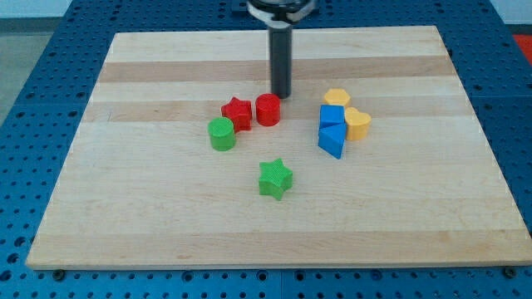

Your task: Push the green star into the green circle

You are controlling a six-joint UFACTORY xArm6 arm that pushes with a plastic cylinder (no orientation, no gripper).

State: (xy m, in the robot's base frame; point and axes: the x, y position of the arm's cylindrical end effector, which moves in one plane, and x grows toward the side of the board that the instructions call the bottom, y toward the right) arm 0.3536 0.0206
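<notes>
Near the frame's lower centre, the green star [275, 179] lies alone on the wooden tabletop [125, 224] — apart from the green circle [222, 134], up and to its left. Beside the circle, the red star [238, 114] sits just short of the red circle [268, 110]. At centre right cluster two blue blocks [332, 130] and two yellow ones [347, 112]. Farthest back, my tip [283, 95] — a bare rod, no tool, holding nothing — stands just behind the red circle.
</notes>
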